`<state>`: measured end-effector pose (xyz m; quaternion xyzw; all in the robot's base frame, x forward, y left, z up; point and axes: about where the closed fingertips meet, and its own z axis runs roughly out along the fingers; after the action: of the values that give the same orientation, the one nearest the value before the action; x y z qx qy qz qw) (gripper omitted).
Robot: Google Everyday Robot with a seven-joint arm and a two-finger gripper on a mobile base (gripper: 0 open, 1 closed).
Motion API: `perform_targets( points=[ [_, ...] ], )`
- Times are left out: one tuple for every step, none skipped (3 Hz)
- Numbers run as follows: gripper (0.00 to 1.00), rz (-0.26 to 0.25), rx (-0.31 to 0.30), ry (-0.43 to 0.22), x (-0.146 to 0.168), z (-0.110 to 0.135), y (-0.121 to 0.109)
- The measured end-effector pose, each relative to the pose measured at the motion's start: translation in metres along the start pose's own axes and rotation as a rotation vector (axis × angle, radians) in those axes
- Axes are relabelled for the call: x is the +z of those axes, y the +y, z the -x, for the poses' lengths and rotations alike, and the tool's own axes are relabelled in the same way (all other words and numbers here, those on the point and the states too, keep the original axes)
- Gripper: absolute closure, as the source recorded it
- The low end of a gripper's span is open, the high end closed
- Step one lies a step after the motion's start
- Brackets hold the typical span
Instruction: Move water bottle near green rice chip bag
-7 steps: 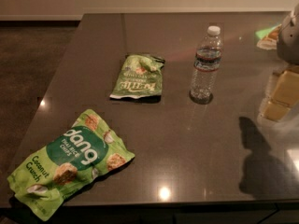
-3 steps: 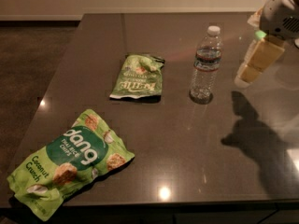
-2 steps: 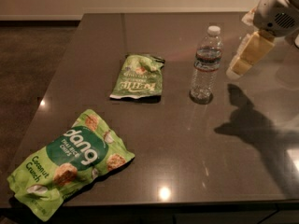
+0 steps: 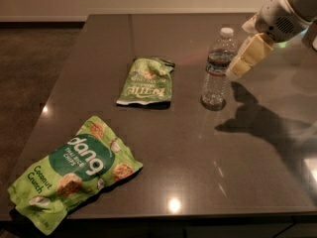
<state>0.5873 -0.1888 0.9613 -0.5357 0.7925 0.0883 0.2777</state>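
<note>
Our gripper [image 4: 238, 68] hangs above the far right part of the dark table [image 4: 198, 162], angled down and to the left from the white arm [image 4: 283, 15], with its cream tip just beside the right side of the water bottle [image 4: 216, 69] at label height. The gripper stands fully open; we cannot tell whether it touches the bottle. We see the water bottle standing upright on the table, white cap on, near the far right. The green rice chip bag [image 4: 74, 171] lies flat at the near left corner, well apart from the bottle. Between them, closer to the bottle, lies a smaller, duller green bag [image 4: 146, 81], also flat. The arm's shadow [image 4: 260, 122] falls on the table to the right of the bottle.
</note>
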Motion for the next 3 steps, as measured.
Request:
perform_targets(
  points=[
    [0.0, 0.031, 0.011, -0.03, 0.011, 0.005, 0.0],
    [0.0, 0.082, 0.006, -0.061, 0.022, 0.013, 0.009],
    [0.19, 0.11, 0.002, -0.09, 0.025, 0.019, 0.015]
  ],
)
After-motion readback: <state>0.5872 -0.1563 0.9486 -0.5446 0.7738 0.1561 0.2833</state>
